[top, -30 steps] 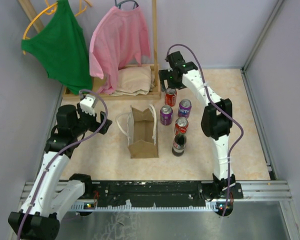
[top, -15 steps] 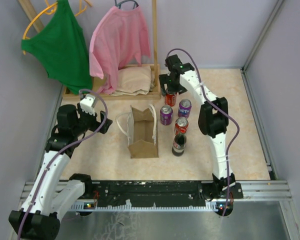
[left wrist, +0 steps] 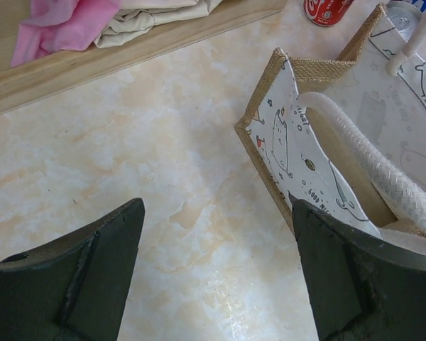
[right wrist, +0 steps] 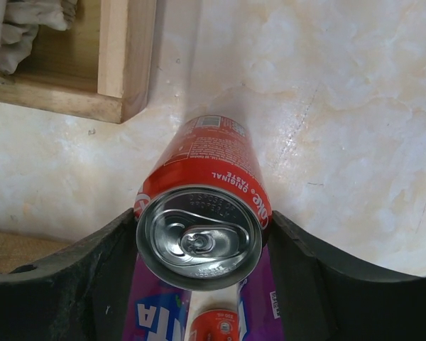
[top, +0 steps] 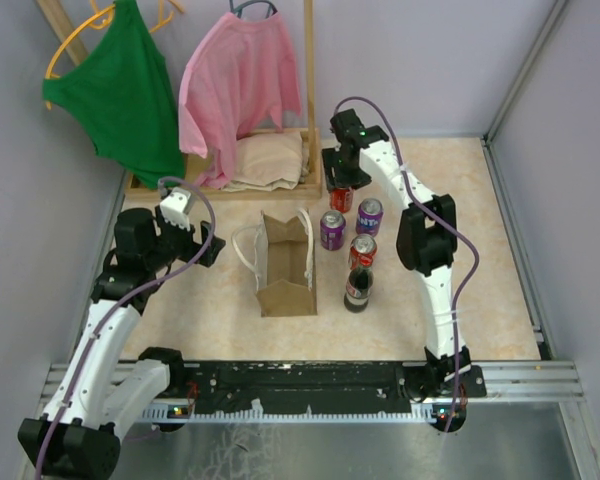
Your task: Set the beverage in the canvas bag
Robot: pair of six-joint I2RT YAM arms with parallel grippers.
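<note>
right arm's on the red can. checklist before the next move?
1. Red can centred between the fingers of the right gripper: ok.
2. Grip firm on the can: cannot tell; the fingers sit at both its sides, but whether they press is unclear.
3. Can upright: ok, its lid faces the wrist camera.
4. Bag upright with its mouth open: ok.
5. Left gripper out of the way: ok; it is open, holds nothing and stands beside the bag, apart from it.
</note>
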